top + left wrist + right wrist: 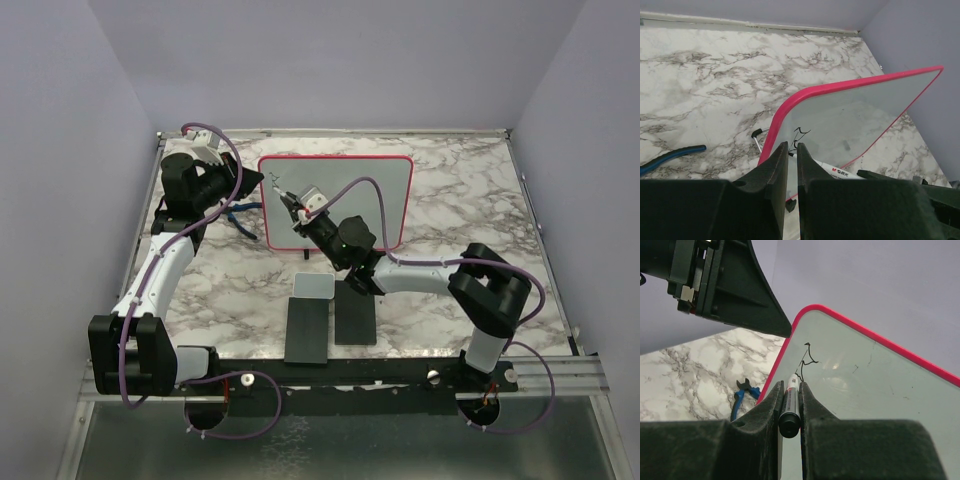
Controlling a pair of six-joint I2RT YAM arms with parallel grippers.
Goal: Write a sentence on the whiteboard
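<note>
Two right fingers point(760, 440) clamp a cylindrical marker point(791, 390) against glossy whiteboard point(865, 390).

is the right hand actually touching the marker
Touching. The right wrist view shows the marker squeezed between both fingers of the right hand, no gap either side.

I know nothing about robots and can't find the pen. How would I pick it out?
Find the standing whiteboard with the red-pink rim, then the right gripper near its left edge. Between the black fingers sits the marker: a slim white barrel with a black cap end, tip by the dark scribble. The blue-handled pliers nearby lie loose on the table.
</note>
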